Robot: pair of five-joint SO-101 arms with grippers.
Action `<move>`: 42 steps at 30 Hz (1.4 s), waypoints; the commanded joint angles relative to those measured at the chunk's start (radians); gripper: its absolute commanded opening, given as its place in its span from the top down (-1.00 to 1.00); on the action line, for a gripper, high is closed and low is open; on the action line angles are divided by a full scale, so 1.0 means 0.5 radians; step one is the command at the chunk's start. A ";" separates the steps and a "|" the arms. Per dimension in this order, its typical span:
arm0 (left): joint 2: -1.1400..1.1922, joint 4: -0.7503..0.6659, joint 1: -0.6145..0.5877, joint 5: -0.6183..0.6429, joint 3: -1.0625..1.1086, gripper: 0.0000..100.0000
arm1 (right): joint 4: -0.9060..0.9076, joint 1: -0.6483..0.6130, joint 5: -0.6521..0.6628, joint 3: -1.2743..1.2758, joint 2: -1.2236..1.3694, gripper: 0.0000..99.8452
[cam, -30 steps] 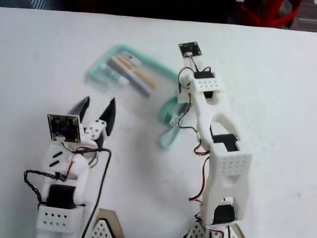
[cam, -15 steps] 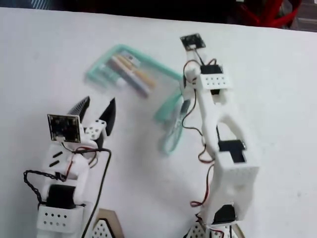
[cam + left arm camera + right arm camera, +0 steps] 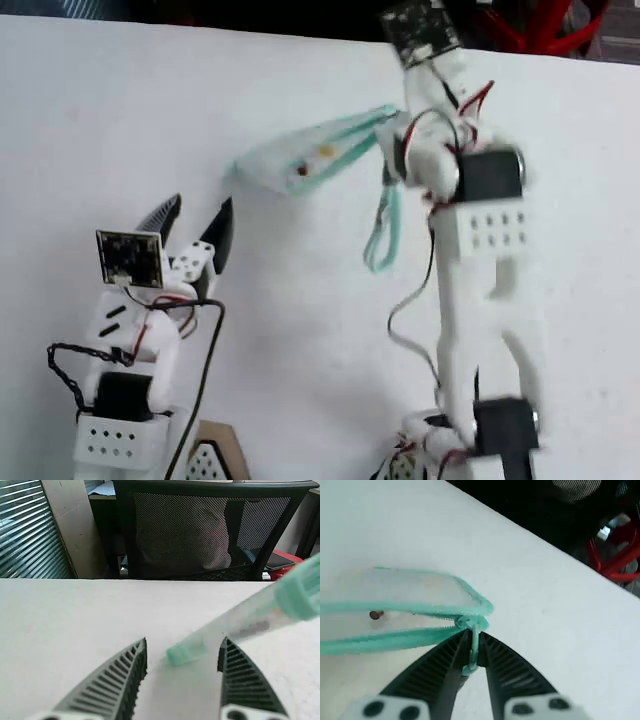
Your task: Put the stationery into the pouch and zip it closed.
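my right gripper (image 3: 472,652) clamped on strap end at pouch's corner, lifting pouch | pouch (image 3: 300,165) hung tilted from it, stationery (image 3: 326,152) inside, low end near surface (image 3: 90,120) | my left gripper (image 3: 201,205) gaped, parked just short of pouch

Teal pouch (image 3: 290,168) (stationery (image 3: 325,152) inside) at right arm (image 3: 485,240), left gripper (image 3: 195,222) spread

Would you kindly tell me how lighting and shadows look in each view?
High view: the white table is bright, with only faint shadow beneath the pouch. Left wrist view: the chair behind is dimmer than the table. Right wrist view: near-black beyond the table's edge.
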 commanded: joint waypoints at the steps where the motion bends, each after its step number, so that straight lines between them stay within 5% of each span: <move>1: -0.017 -0.037 -0.054 -0.012 -0.172 0.53 | 0.097 -0.127 0.110 -0.104 -0.305 0.96; 16: -0.008 0.215 -0.127 0.003 -0.758 0.53 | 0.692 -0.170 0.129 -0.740 -0.557 0.96; 24: -0.005 -0.009 0.281 -0.009 -0.442 0.53 | 0.591 -0.170 0.123 -0.491 -0.554 0.96; 29: -0.005 -0.242 0.456 0.037 -0.298 0.53 | 0.542 -0.462 0.129 -0.402 -0.551 0.96; 35: -0.017 0.301 0.901 0.055 -0.543 0.53 | 0.222 -0.597 0.129 -0.249 -0.431 0.96; 42: -0.020 0.697 0.944 0.043 -0.813 0.53 | 0.370 -0.704 0.129 -0.531 -0.121 0.96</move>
